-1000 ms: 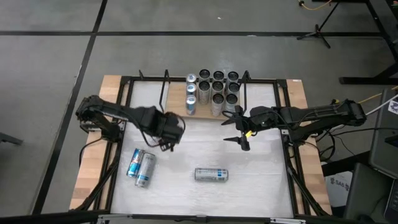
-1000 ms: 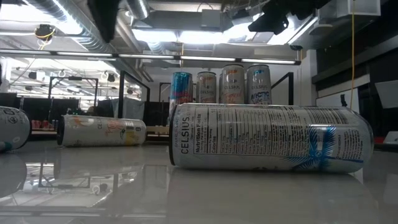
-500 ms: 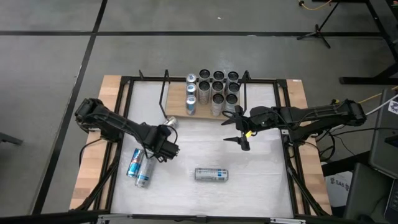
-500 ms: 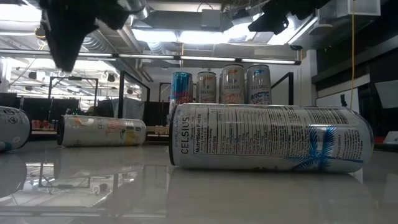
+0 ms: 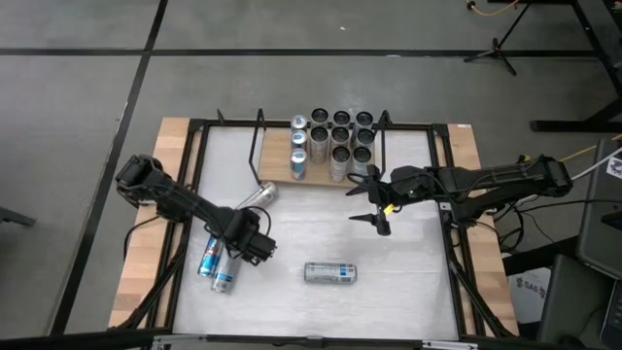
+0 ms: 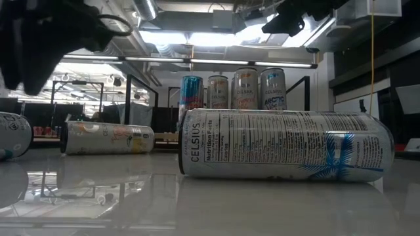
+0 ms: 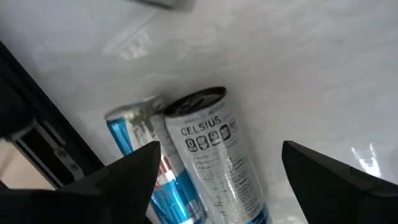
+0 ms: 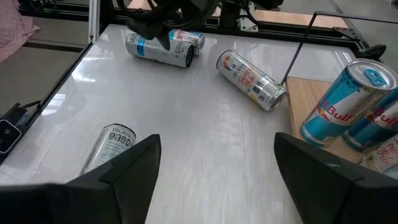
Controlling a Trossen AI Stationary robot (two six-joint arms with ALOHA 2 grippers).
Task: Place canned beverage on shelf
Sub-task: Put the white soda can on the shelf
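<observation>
Two cans lie side by side at the table's near left: a blue one [image 5: 208, 255] and a silver Celsius one [image 5: 226, 271]. My left gripper [image 5: 254, 245] hangs just above them, pointing down and open. In the left wrist view its fingers [image 7: 134, 177] stand either side of the silver can [image 7: 214, 155], the blue can [image 7: 134, 168] beside it. The shelf [image 5: 275, 165], a wooden board in a black rod frame, stands at the far middle with several upright cans [image 5: 340, 136]. My right gripper [image 5: 375, 204] waits open near the shelf's right end.
Another silver can [image 5: 330, 272] lies near the middle of the table's near edge and fills the low view [image 6: 282, 144]. A further can [image 5: 259, 195] lies in front of the shelf's left end. Black frame rails [image 5: 190, 185] run along the table's sides.
My left gripper has come down and moved toward the table's near edge, from in front of the shelf's left end to over the two cans lying at the near left. It has rolled about its wrist on the way and stayed open. No can has moved.
</observation>
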